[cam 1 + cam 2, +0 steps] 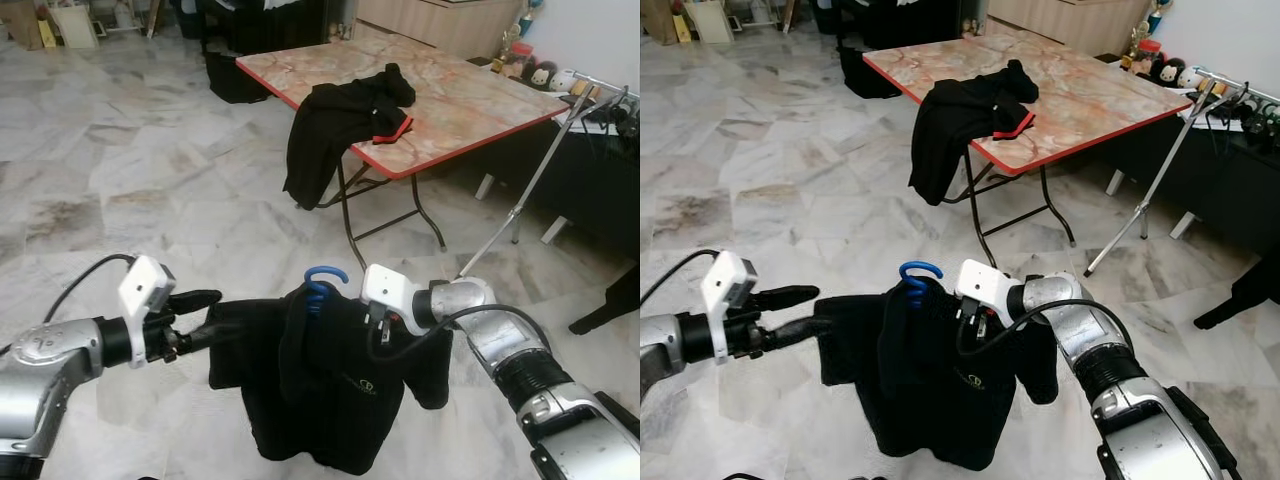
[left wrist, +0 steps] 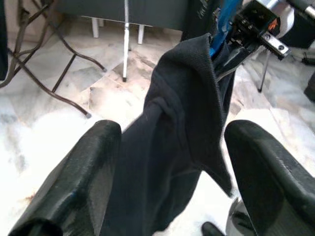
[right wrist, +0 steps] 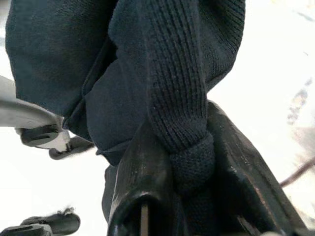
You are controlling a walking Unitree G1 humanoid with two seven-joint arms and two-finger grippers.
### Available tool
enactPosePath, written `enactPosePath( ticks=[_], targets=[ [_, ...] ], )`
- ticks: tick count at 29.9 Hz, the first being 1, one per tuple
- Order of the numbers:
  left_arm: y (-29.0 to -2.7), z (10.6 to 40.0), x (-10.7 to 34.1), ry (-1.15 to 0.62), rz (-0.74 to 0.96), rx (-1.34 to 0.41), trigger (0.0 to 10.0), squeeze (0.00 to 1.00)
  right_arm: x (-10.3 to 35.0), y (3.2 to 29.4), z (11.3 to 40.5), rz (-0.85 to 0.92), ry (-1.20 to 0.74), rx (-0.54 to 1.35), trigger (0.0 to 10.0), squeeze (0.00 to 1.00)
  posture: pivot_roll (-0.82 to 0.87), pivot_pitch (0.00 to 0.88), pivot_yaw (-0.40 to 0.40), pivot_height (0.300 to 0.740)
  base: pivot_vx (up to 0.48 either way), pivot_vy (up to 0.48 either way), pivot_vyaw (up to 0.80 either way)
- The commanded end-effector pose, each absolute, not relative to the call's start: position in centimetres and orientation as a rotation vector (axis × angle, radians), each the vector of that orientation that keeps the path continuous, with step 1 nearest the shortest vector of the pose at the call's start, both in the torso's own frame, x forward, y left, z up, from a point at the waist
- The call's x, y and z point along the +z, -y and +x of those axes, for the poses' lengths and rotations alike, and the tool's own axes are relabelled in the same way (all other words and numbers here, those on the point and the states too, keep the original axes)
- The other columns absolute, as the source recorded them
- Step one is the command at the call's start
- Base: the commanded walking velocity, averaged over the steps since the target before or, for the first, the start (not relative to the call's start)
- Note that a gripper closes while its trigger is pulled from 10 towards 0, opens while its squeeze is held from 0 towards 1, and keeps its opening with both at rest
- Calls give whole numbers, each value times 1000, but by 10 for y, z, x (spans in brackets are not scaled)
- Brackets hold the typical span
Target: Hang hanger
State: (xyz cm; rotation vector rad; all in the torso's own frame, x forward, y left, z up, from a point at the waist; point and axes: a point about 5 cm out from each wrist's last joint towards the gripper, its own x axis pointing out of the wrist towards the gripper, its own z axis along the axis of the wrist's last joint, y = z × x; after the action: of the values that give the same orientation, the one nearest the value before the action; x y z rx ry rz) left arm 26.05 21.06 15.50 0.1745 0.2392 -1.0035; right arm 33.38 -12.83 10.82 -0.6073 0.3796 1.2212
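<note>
A black shirt (image 1: 330, 400) hangs on a blue hanger, whose hook (image 1: 322, 280) sticks up above the collar. The shirt is held in the air low in front of me, between both arms. My right gripper (image 1: 378, 325) is shut on the shirt's knit collar and shoulder, and the right wrist view shows the fabric (image 3: 182, 147) pinched between its fingers. My left gripper (image 1: 205, 312) is open at the shirt's other shoulder. Its two fingers (image 2: 74, 187) stand wide apart with the sleeve (image 2: 167, 147) between them.
A marble-topped folding table (image 1: 470, 100) with a red edge stands ahead, with another black garment (image 1: 340, 120) draped over its near corner. At the right a slanted silver rack pole (image 1: 530, 190) rises to a top bar (image 1: 600, 85). Dark furniture stands behind it. Marble floor lies all around.
</note>
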Motion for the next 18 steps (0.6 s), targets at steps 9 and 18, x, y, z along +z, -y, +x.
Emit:
enactPosePath(
  ticks=[9,18],
  targets=[
    [-196,278,144,-238,303,-999,10000,0,119,125,322,-633,-322,1364,10000,0,47,0,-63,740,0,0,0],
    [-185,273,146,-234,265,-1131,10000,0,117,122,320,-642,-330,1381,10000,0,44,0,-66,740,0,0,0]
  ],
)
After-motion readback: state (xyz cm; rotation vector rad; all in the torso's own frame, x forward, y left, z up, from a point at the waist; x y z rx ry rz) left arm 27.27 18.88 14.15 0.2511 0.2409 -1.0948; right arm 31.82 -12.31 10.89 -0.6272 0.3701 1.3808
